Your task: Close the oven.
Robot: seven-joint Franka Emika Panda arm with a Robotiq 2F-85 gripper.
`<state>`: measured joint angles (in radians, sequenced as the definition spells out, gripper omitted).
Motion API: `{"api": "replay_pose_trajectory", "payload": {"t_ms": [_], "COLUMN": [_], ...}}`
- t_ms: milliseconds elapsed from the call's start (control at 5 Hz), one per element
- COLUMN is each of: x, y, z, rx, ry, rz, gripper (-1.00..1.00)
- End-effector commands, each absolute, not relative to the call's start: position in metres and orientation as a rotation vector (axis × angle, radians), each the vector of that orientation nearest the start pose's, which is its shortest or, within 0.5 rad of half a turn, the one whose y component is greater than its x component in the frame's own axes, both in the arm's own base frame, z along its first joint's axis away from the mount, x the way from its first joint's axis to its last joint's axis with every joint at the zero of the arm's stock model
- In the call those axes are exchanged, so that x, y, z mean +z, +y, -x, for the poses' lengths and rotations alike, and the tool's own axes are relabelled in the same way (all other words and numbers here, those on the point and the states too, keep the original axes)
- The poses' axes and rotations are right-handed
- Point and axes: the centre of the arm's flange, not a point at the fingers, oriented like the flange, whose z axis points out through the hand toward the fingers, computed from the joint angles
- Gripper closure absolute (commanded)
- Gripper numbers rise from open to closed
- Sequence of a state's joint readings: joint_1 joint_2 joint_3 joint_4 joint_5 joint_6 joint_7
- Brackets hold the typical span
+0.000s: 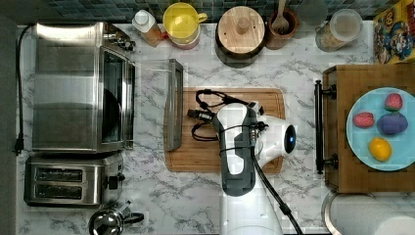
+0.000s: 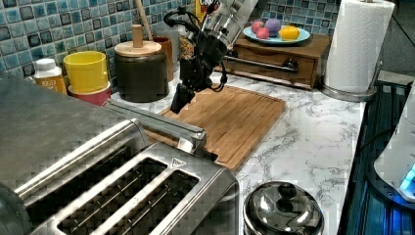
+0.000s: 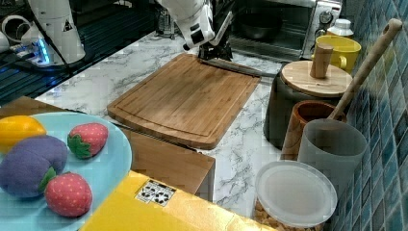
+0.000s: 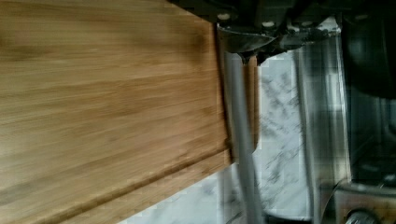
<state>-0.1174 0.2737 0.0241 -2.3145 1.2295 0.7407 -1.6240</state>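
I could read no words or numbers; the one clear sign was a small triangle mark (image 2: pixel 177 163) on the toaster's (image 2: pixel 147 196) top.

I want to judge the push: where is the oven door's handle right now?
In the top view, the handle lies over the cutting board's left edge, its door folded flat from the oven, with the hand just right of it.

White marble counter (image 1: pixel 293 63), blue-green tiled wall (image 2: pixel 29 29) behind — wooden drawer unit (image 2: pixel 274 58)
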Motion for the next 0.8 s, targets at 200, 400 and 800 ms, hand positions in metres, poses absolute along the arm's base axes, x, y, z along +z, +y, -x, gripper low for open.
{"api": "replay_pose_trajectory", "payload": {"t_ms": [200,400,800], "x": [0.257,0.235,0.241], "y": [0.031,0.051,0.057], "z": [-0.555,-0.564,-0.569], "rx": [-0.301,-0.242,-0.241], "ry": [0.073,0.053,0.111], "rz": [2.343,2.361,2.297], "gripper": [1.00,1.00,1.00]}}
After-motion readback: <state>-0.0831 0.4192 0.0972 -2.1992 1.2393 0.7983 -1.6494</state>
